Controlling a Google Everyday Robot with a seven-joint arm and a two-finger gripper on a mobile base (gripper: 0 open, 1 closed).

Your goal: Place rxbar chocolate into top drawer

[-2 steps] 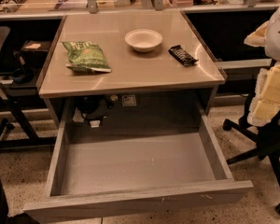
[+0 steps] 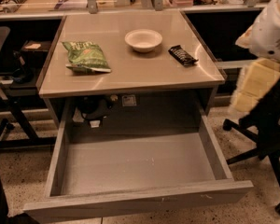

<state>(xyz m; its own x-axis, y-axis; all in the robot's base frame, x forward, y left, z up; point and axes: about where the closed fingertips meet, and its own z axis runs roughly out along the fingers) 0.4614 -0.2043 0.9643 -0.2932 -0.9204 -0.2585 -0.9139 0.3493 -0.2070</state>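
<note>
Open top drawer (image 2: 135,164); rxbar chocolate (image 2: 182,55) on table (image 2: 130,73); gripper (image 2: 252,85) at right, grip unclear.

On the worktop (image 2: 130,73), the chip bag (image 2: 86,56) lay at the left, the bowl (image 2: 143,39) behind centre, and the rxbar chocolate (image 2: 182,55) just right of the bowl. The top drawer (image 2: 140,199) stood open below and before the worktop. The hand (image 2: 251,88) hung beyond the worktop's right edge.

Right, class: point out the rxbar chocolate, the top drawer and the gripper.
rxbar chocolate (image 2: 182,55), camera view, middle of the black wrapper.
top drawer (image 2: 140,204), camera view, its front panel.
gripper (image 2: 249,90), camera view, pale blurred body at the right edge, beside the table.
</note>
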